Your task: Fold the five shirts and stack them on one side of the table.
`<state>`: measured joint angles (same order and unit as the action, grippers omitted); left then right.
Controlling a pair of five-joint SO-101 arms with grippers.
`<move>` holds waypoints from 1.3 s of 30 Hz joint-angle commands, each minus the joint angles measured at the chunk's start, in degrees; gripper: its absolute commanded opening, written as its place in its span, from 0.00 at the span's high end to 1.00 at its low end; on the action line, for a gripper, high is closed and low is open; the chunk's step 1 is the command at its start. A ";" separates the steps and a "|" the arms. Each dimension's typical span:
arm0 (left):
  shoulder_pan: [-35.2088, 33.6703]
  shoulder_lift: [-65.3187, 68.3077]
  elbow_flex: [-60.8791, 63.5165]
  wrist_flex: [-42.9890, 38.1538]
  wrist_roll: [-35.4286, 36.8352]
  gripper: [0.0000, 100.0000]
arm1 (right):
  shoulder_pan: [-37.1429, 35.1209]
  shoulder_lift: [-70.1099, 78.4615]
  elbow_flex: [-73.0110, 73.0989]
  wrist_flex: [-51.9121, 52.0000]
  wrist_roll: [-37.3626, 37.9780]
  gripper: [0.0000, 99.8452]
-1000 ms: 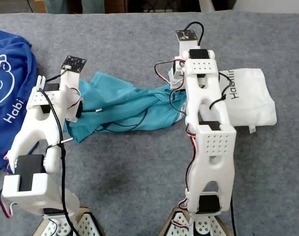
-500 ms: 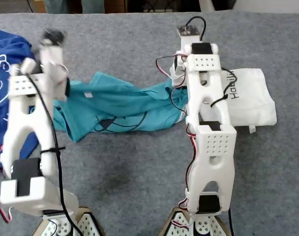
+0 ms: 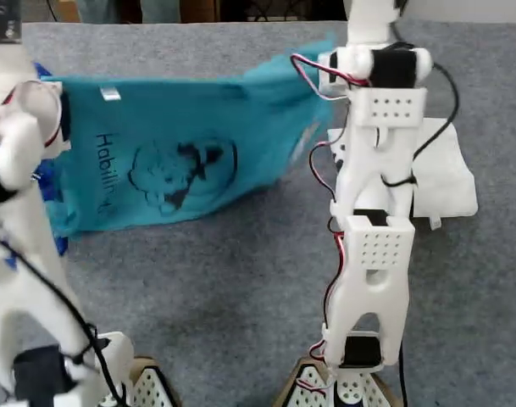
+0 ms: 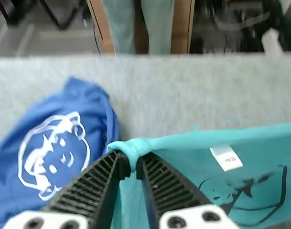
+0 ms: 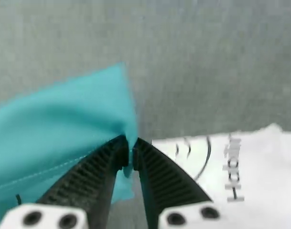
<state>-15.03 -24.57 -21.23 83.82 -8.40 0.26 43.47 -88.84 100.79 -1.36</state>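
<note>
The left hand point(image 4: 128, 164) is pinching a bunched corner of the teal shirt point(image 3: 181, 153) between its ribbed fingers. The right hand point(image 5: 130, 150) is pinched shut on the opposite top corner, so the cloth hangs stretched between the two hands, its upper edge raised over the grey desk point(image 3: 232, 288) and its printed front towards the high camera. A crumpled blue shirt point(image 4: 54, 152) lies on the desk beneath the left hand, on the side away from the right hand, while a folded white shirt point(image 5: 231, 176) lies on the desk just beside and below the right hand.
</note>
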 commanded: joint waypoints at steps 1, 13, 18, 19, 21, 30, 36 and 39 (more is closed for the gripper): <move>-0.40 -3.96 -4.18 0.18 0.70 0.97 | 0.53 -6.81 -6.81 -0.35 -3.60 0.99; -0.84 -4.48 -17.01 -4.57 0.79 0.97 | 0.35 -25.36 -6.46 -16.88 -12.40 0.99; -0.92 -5.01 -21.58 -3.34 0.44 0.97 | 0.35 -30.46 -6.02 -19.87 -12.22 0.99; -0.92 -5.01 -22.37 -1.58 0.44 0.97 | 0.35 -31.43 -6.02 -18.64 -12.13 0.99; -0.92 -5.01 -23.25 3.08 0.35 0.97 | 0.35 -32.92 -5.93 -14.86 -10.37 0.99; -0.75 -3.69 -16.92 8.88 0.62 0.97 | -4.84 -30.02 -0.75 -0.09 -6.07 0.99; -3.91 0.18 -4.97 -11.43 1.32 0.97 | -5.80 -24.31 5.85 -12.75 -7.56 0.99; -6.29 2.02 -4.88 -20.40 4.92 0.97 | -6.07 -22.37 5.49 -22.86 -7.65 0.99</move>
<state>-19.08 -22.81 -26.42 72.57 -6.46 -4.75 20.88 -83.38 87.16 -8.57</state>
